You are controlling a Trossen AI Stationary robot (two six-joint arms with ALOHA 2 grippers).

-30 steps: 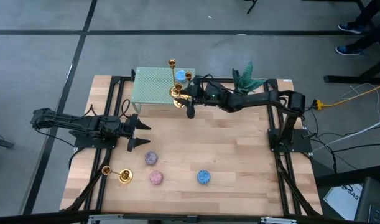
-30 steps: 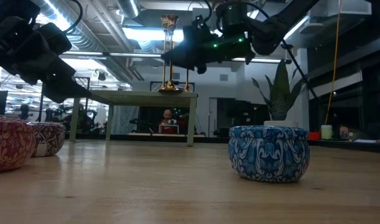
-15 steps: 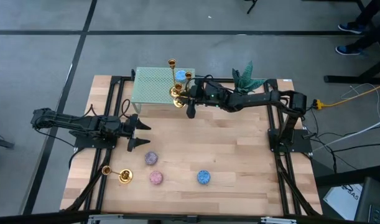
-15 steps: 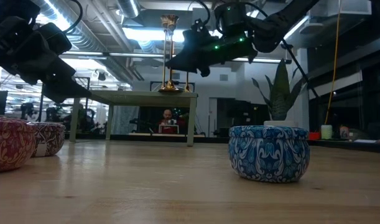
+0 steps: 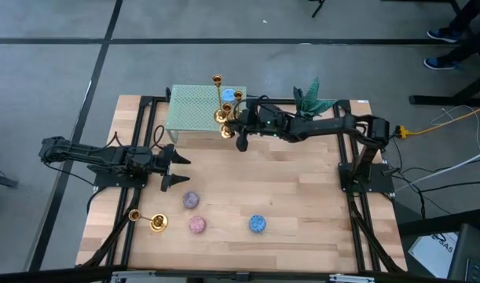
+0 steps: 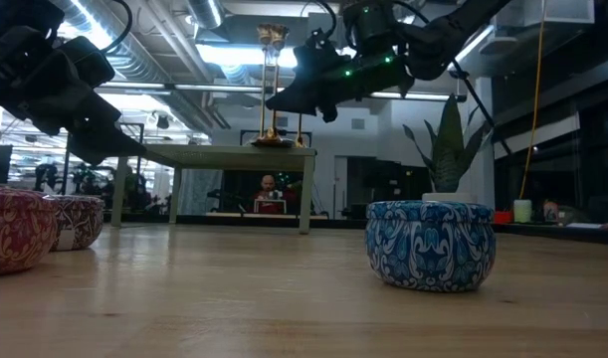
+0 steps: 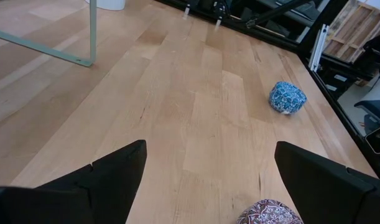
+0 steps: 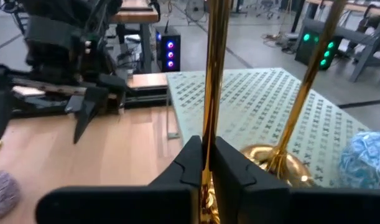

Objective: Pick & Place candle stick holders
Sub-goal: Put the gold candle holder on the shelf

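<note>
Stem and jaws are the relation that matters: in the right wrist view the right gripper (image 8: 207, 163) has its jaws pressed together on the thin upright stem of one candle stick holder (image 8: 215, 74), whose long axis runs vertically, square across the jaws. In the high view this sits just above the frame's centre, at the near edge of the green mesh stand (image 5: 188, 110), where two other holders stand close behind it; one (image 8: 301, 106) shows just beside the gripped stem. With the stem upright, a straight lift looks the cleanest way clear of those neighbours. A fourth holder (image 5: 148, 219) stands upright on the surface at lower left, nearer the left gripper (image 5: 174, 167), which waits at left of frame with jaws apart.
</note>
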